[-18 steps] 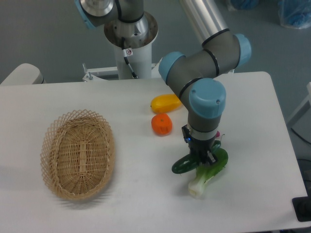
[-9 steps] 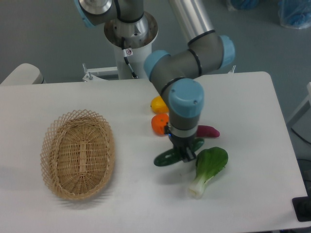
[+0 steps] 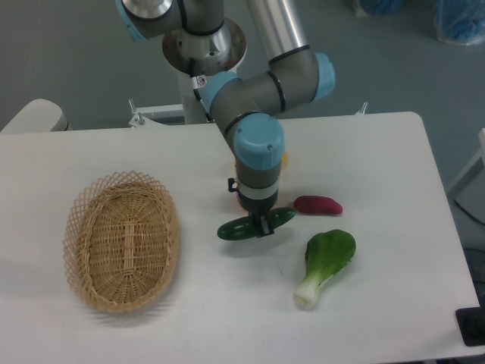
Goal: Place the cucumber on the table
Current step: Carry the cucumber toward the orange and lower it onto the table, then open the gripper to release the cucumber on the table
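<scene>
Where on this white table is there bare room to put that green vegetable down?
Free: the table between the basket and the bok choy, and the strip behind the basket. Crowded: around the gripper, whose jaws hold the cucumber, near the red vegetable.

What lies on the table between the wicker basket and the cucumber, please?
Nothing: in the fixed camera view, only bare white table separates the basket from the cucumber, which the gripper holds.

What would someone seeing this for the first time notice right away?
The grey and blue robot arm reaches down mid-table, its gripper clamping a dark green glossy cucumber crosswise. An oval woven wicker basket sits at the left, and a leafy light-green bok choy lies right of the cucumber.
</scene>
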You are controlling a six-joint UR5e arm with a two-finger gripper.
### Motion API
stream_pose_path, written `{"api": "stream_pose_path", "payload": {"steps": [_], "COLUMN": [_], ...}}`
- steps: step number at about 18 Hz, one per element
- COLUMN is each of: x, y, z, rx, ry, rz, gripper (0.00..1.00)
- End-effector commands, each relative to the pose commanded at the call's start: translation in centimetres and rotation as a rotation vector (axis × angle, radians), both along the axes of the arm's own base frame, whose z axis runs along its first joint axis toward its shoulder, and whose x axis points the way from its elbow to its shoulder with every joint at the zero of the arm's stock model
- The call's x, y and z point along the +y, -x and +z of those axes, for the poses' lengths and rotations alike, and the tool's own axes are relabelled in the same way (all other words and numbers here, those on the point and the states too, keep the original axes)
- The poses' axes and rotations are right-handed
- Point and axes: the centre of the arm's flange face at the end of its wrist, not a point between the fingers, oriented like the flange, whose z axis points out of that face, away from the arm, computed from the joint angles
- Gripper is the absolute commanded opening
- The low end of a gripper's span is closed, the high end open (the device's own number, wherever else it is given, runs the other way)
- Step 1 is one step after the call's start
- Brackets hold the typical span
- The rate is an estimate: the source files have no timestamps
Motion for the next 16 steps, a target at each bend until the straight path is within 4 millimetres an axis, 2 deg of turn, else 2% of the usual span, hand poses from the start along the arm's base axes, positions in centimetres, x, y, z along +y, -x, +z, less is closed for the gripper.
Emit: {"api": "stream_pose_path", "payload": {"steps": [2,3,4,8,12,16], "x": [0.1,0.4,0.6,1.0,1.0,1.3], "y": [-0.2,-0.6,-0.8,-1.4,-1.4,-1.1], "z": [-0.2,-0.2,-0.2,-0.6,-0.7,-0.4], "rx": [0.0,0.0,0.0,-0.006,-0.007,0.0], "ry": [0.004,0.004,0.004,0.009,0.011,0.005], "rz": [-0.006,-0.015,-0.017,-0.031,-0.035,-0.04], "gripper": [0.24,0.31,0.46,0.57,0.73,1.0]}}
